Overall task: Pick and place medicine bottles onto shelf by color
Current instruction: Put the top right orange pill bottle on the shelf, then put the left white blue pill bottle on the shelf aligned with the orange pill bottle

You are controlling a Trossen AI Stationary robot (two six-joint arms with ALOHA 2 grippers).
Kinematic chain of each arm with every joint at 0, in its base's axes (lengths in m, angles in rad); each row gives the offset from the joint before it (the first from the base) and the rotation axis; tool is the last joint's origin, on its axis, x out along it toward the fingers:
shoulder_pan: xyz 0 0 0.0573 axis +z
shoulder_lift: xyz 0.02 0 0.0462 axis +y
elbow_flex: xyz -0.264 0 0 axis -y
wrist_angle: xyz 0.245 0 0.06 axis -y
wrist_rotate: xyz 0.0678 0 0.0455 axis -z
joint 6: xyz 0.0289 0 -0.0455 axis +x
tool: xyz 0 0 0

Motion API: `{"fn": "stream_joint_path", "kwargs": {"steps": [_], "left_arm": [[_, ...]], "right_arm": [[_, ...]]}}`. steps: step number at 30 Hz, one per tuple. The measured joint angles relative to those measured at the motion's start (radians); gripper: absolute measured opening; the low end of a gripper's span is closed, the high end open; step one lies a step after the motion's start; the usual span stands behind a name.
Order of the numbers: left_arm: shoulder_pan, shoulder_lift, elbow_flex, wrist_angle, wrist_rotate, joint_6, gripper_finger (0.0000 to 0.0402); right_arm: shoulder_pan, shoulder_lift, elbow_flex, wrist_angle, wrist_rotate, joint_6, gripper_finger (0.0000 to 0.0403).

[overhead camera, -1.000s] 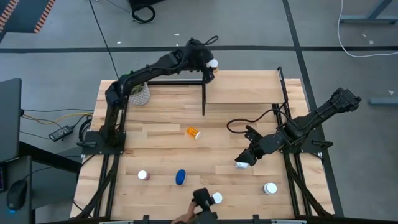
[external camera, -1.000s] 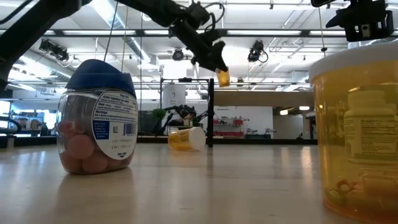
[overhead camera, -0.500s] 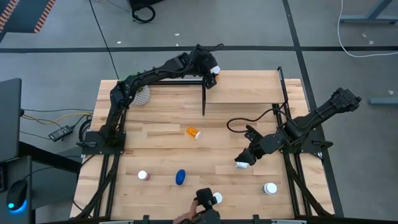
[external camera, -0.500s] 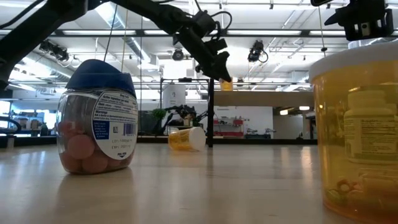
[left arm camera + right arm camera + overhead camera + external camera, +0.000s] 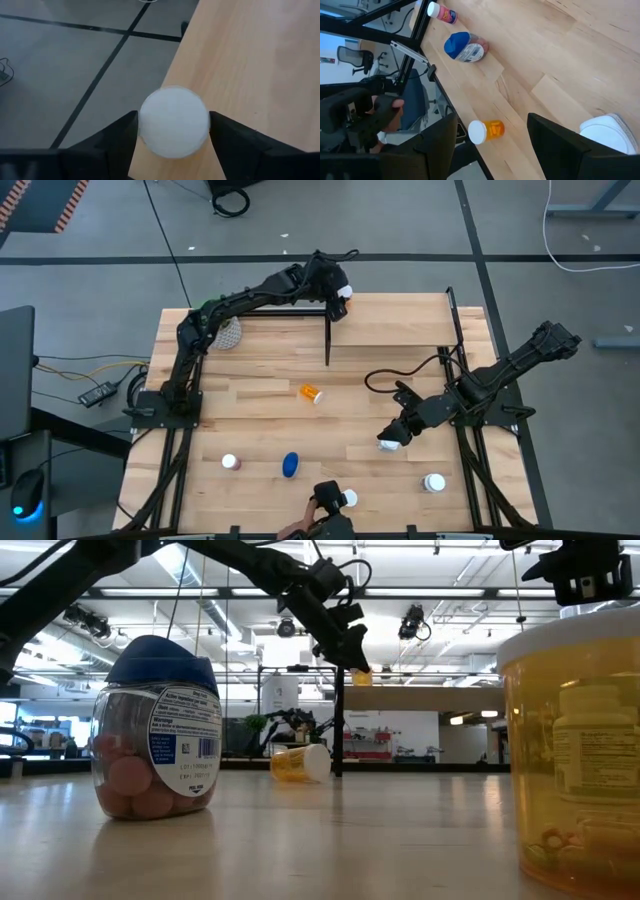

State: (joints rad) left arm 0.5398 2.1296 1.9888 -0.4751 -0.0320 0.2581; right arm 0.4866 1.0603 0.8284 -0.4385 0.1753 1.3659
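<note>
Overhead looks down; low camera level; both share blue bottle [image 5: 290, 465].

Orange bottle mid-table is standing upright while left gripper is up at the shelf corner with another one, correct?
Not quite. The orange bottle mid-table lies on its side, as the high and low views show. The rest holds: the left gripper is at the shelf corner with a white-capped bottle between its fingers.

Counted on the table: seven bottles, one shelf, one plant, two arms.
Three orange bottles [image 5: 312, 392] were there, two white-bodied [image 5: 434, 482], one pink [image 5: 230, 463], one blue [image 5: 290, 464]; a single shelf [image 5: 400, 320] and potted plant [image 5: 226, 332].
</note>
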Motion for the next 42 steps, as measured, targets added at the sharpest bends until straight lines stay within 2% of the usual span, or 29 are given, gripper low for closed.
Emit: {"fn": "stream_joint_path", "kwargs": {"steps": [11,14,18,24,27,32,35,39,42], "left_arm": [[0.0,0.0,0.002,-0.003,-0.016,0.0,0.0255],[0.0,-0.001,0.039,-0.05,-0.039,0.003,0.0256],[-0.009,-0.002,0.149,-0.182,-0.054,0.021,0.0254],[-0.042,-0.005,0.365,-0.423,-0.054,0.016,0.0256],[-0.063,-0.064,0.336,-0.458,-0.05,-0.009,0.0252],[-0.098,-0.151,0.334,-0.549,-0.032,-0.094,0.0244],[-0.113,-0.191,0.333,-0.58,0.018,-0.148,0.0239],[-0.129,-0.248,0.333,-0.617,0.153,-0.229,0.023],[-0.144,-0.274,0.334,-0.69,0.239,-0.247,0.0222]], "right_arm": [[0.0,0.0,0.0,0.0,0.0,-0.001,0.025],[0.0,0.0,0.0,0.0,0.0,-0.001,0.025],[0.0,0.0,0.0,0.0,0.007,-0.02,0.025],[0.0,0.0,-0.001,0.023,0.081,-0.046,0.025],[-0.014,0.0,-0.001,0.034,0.118,-0.087,0.025],[-0.053,0.0,-0.001,-0.047,0.087,-0.064,0.025],[-0.068,0.008,-0.001,-0.127,0.021,-0.101,0.025],[-0.076,0.02,-0.002,-0.182,-0.062,-0.181,0.025],[-0.077,0.029,-0.002,-0.194,-0.084,-0.225,0.025]]}}
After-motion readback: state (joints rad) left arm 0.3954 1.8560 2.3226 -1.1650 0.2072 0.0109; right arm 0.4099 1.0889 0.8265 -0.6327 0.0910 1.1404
